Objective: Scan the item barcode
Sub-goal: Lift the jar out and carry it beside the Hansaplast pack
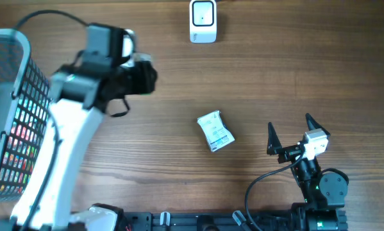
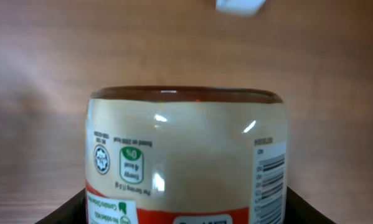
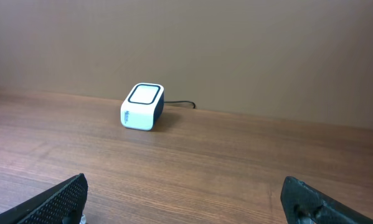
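My left gripper (image 2: 186, 214) is shut on a jar (image 2: 186, 155) with a beige and red label. Only the dark jaw edges show at the bottom corners of the left wrist view. A barcode (image 2: 270, 180) runs down the jar's right side. From overhead, the left gripper (image 1: 142, 76) hangs over the table's left part and hides the jar almost entirely. The white scanner (image 1: 203, 21) stands at the far edge, also seen as the scanner (image 3: 142, 106) and as a blurred scanner (image 2: 239, 5). My right gripper (image 1: 289, 123) (image 3: 183, 186) is open and holds nothing.
A small white packet (image 1: 215, 131) lies on the wooden table (image 1: 275, 70) at mid-table. A grey plastic basket (image 1: 9, 96) with colourful goods stands at the left edge. The scanner's cable (image 3: 183, 104) runs off behind it.
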`<act>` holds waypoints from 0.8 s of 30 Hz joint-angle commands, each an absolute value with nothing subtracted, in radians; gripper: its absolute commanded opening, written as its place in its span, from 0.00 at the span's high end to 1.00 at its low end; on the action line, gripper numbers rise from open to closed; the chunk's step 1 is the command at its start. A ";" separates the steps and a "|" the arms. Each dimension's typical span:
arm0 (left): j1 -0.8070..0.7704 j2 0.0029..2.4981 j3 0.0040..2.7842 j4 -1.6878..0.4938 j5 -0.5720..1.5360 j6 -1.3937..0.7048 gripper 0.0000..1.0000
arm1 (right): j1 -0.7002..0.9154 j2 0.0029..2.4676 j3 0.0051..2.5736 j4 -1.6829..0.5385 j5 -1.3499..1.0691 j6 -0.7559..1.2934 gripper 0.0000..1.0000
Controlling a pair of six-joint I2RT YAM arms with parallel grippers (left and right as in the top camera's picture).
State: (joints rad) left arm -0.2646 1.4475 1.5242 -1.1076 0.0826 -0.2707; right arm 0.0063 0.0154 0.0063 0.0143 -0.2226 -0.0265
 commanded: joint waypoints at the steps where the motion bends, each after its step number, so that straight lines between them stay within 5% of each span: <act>1: -0.354 1.565 1.504 -1.099 0.085 -0.304 0.41 | 0.013 0.011 0.005 0.017 -0.205 -0.020 0.00; 17: -0.561 1.723 1.012 -0.630 0.078 -0.488 0.41 | 0.013 0.011 0.005 0.017 -0.205 -0.020 0.00; 22: -0.600 1.722 1.013 -0.598 0.078 -0.488 0.26 | 0.013 0.011 0.005 0.017 -0.205 -0.020 0.00; 24: -0.598 1.708 1.022 -0.619 0.078 -0.487 0.11 | 0.013 0.011 0.005 0.017 -0.205 -0.020 0.00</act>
